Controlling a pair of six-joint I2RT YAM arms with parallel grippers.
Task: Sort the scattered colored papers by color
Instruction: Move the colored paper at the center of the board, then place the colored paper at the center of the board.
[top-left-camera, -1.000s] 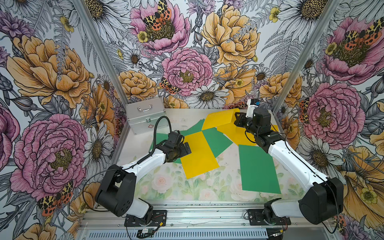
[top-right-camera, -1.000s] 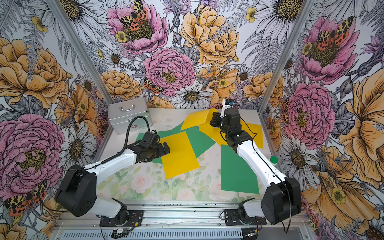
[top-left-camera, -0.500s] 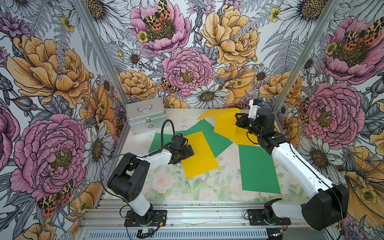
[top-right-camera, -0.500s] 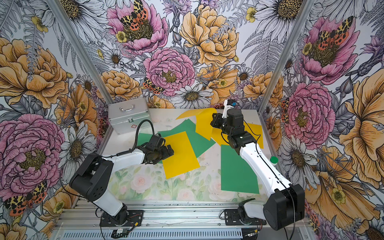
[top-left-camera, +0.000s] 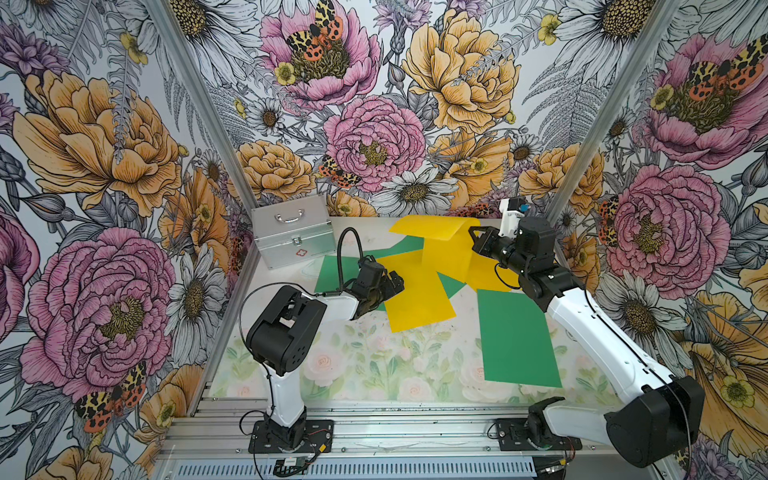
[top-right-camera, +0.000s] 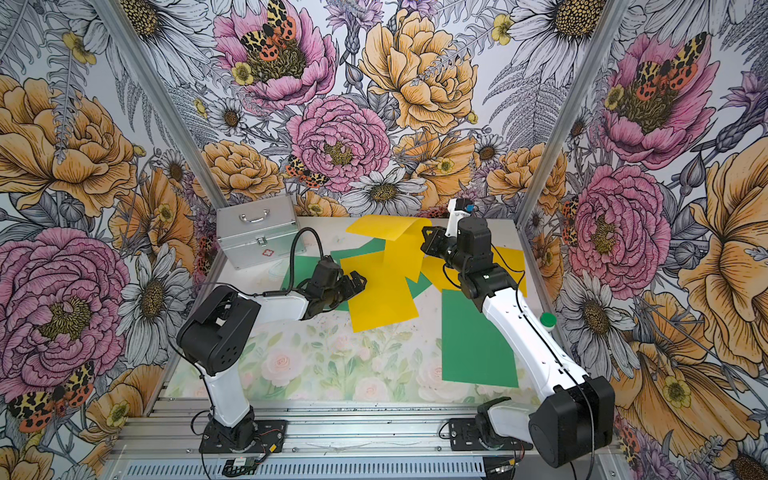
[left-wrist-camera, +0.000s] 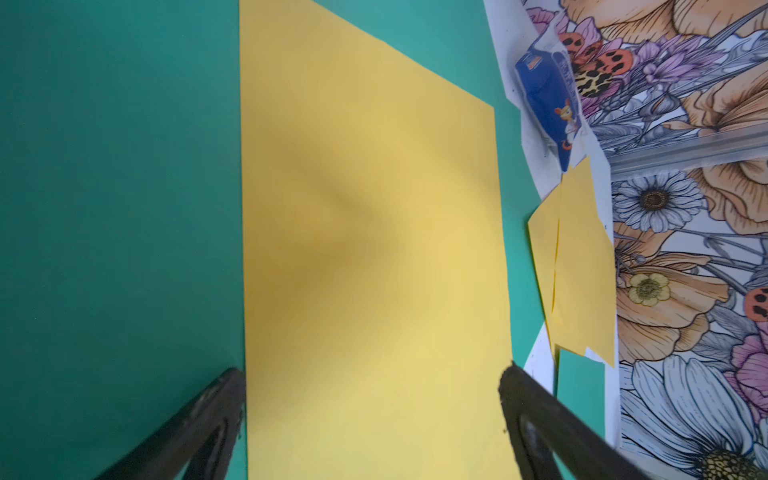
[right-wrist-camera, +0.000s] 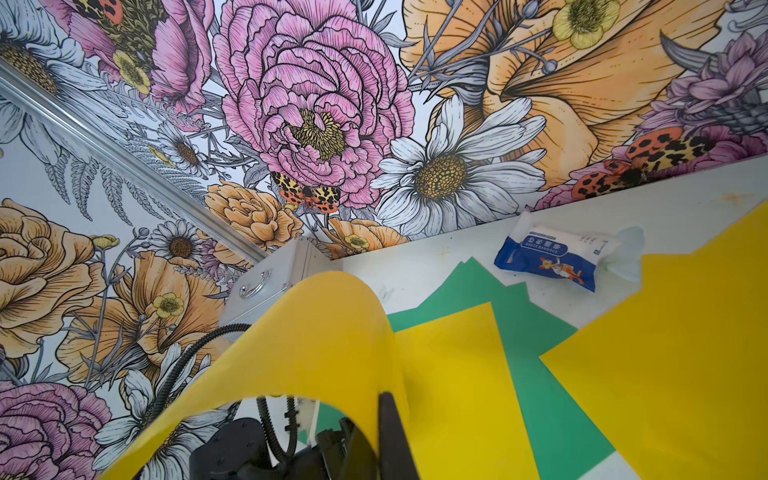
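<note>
- Right pincer (top-left-camera: 474, 244) is pinched shut on the edge of the curled yellow sheet (top-left-camera: 444, 257). That sheet is up off the worktop (top-left-camera: 374, 365) and flops over at the top, well across from the silver metal case (top-left-camera: 293, 232).
- Left pincer (top-left-camera: 394, 284) is spread wide, low over the flat yellow sheet (top-left-camera: 419, 303). Can't tell if it's touching.
- The flat yellow sheet lies nearer the case, on top of green sheets (top-left-camera: 328, 276).
- The lone green sheet (top-left-camera: 515, 336) lies far from the case, by the right arm.
- A blue-and-white packet (right-wrist-camera: 548, 259) lies against the same back wall as the case.
</note>
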